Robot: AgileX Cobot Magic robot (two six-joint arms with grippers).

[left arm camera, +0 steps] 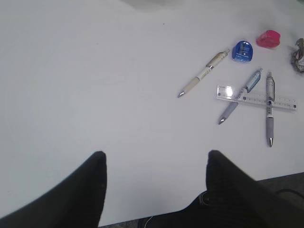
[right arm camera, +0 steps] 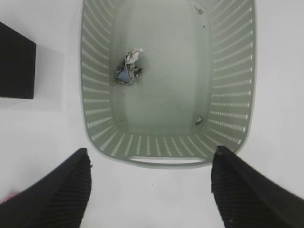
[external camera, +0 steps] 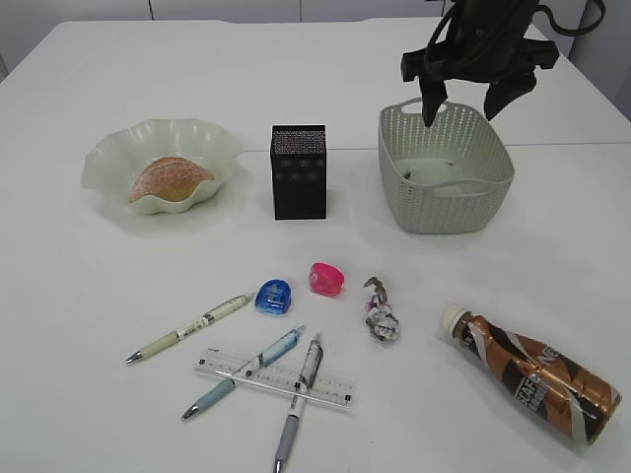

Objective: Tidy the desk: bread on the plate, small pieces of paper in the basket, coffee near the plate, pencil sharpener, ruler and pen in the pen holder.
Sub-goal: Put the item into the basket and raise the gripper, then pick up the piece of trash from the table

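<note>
Nearest the exterior camera lies the coffee [external camera: 537, 374] on its side, cap toward the basket [external camera: 446, 182], with the pens [external camera: 296, 399] and the clear ruler [external camera: 274, 376] crossed in a loose pile to its left. Beyond them sit a blue pencil sharpener [external camera: 273, 297] and a pink one [external camera: 326, 279], and a crumpled paper scrap [external camera: 380, 315] lies in front of the basket, on the desk [external camera: 79, 315].

The right gripper [external camera: 461, 103] hangs over the basket's far rim with its jaws apart and nothing between them; its wrist view shows a crumpled paper piece [right arm camera: 128, 69] and two smaller scraps lying inside the basket. The bread [external camera: 168, 178] sits on the plate [external camera: 108, 163], left of the pen holder [external camera: 298, 171], which stands left of the basket.

The left gripper [left arm camera: 154, 164] is also spread and empty — it is not seen in the exterior view, and hovers over bare desk.

The remaining scrap lies nearer the camera than the basket — toward the bottle — so the right arm looks the closer one for it.
</note>
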